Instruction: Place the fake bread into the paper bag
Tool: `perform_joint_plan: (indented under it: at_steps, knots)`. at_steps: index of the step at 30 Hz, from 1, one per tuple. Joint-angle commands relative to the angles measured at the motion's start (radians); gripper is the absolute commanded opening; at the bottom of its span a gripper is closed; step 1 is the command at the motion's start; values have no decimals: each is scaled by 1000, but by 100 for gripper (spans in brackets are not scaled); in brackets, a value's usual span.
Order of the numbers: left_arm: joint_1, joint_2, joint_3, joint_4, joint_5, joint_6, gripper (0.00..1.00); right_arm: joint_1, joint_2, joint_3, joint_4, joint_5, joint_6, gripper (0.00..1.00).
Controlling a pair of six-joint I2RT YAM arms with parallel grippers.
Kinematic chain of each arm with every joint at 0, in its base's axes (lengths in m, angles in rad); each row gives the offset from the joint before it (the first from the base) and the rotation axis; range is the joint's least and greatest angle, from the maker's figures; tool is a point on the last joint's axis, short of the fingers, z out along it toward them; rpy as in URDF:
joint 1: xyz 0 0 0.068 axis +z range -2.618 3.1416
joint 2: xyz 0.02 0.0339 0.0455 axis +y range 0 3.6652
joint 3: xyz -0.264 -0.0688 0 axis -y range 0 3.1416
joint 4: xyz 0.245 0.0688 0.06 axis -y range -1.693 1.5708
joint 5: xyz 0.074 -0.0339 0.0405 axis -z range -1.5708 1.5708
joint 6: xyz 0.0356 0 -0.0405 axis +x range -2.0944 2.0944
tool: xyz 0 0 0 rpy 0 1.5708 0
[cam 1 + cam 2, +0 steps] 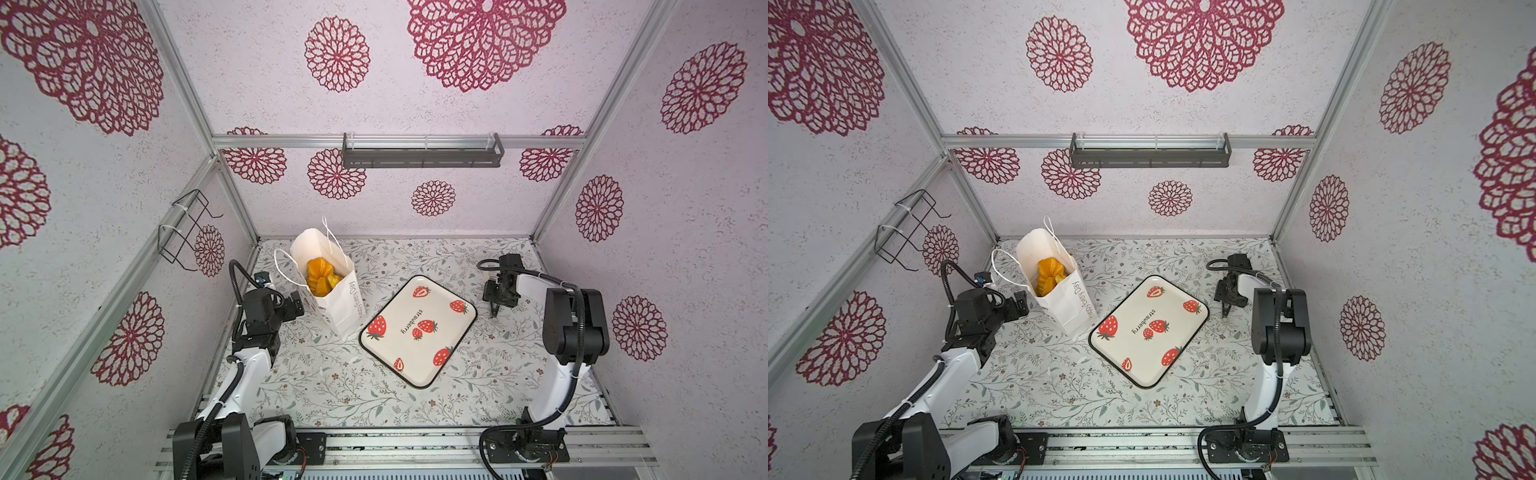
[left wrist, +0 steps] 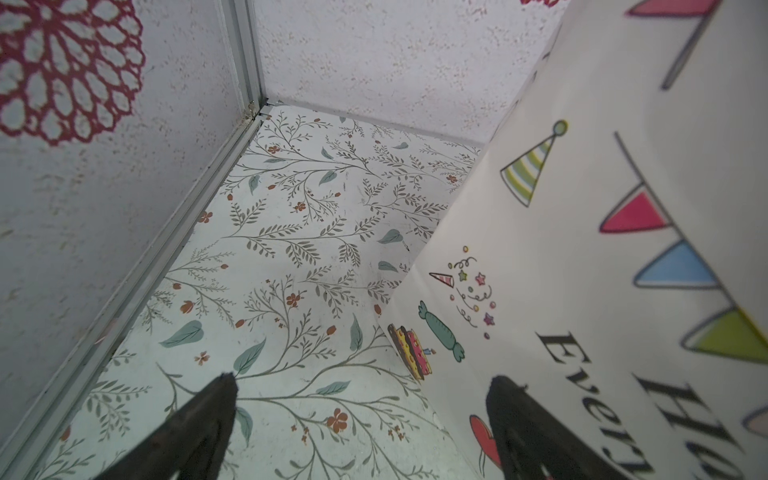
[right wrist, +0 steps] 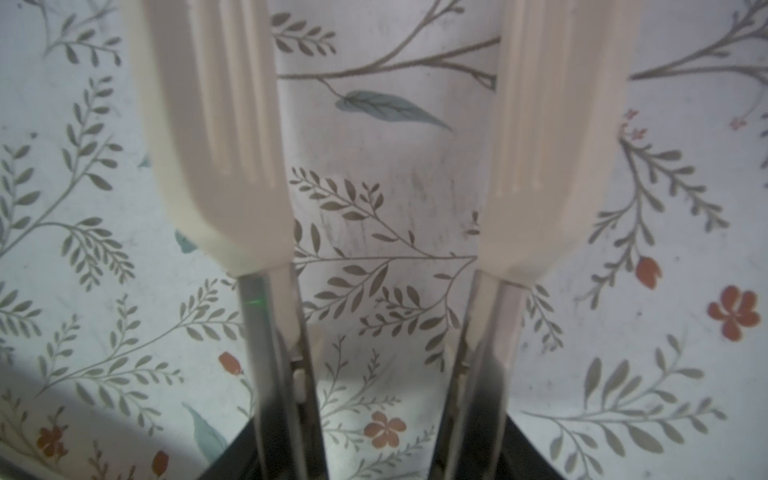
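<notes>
The white paper bag (image 1: 347, 309) stands upright at the back left, its mouth open. Several glossy golden pieces of fake bread (image 1: 319, 275) lie inside it, seen in both top views. My left gripper (image 1: 297, 305) hangs open right beside the bag's printed side (image 2: 540, 249), with one finger (image 2: 523, 424) in front of the paper and nothing between the two. My right gripper (image 1: 496, 305) points down at the table at the back right. A pair of cream-tipped tongs (image 3: 224, 166) sits between its fingers (image 3: 519, 455). The tong blades stand apart and hold nothing.
A cream strawberry-print tray (image 1: 399, 307) with a black rim lies bare in the middle, just right of the bag. A black wire rack (image 1: 187, 228) hangs on the left wall and a grey shelf (image 1: 422, 156) on the back wall. The enclosure walls stand close around.
</notes>
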Motion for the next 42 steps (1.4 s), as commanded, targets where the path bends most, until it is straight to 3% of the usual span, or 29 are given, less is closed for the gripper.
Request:
perform_joint_plan:
  at_steps: [1,8,15,26,34,39,42]
  knots:
    - [-1,-2,-26,78,15,-2,97,-3,-4,0,-6,11,-11,62]
    - [-9,31,-29,125,6,4,97,-3,-41,-41,13,6,-9,84]
    - [-11,31,-61,202,1,2,97,-3,-127,-109,40,26,2,95]
    - [-25,61,-108,348,-11,23,97,0,-393,-382,271,47,-6,97]
    - [-44,149,-117,455,26,68,97,11,-551,-573,500,110,-27,95]
    - [-75,213,-150,556,4,104,97,27,-654,-738,712,176,-71,99]
    - [-88,232,-116,505,18,138,98,29,-668,-774,755,219,-93,99]
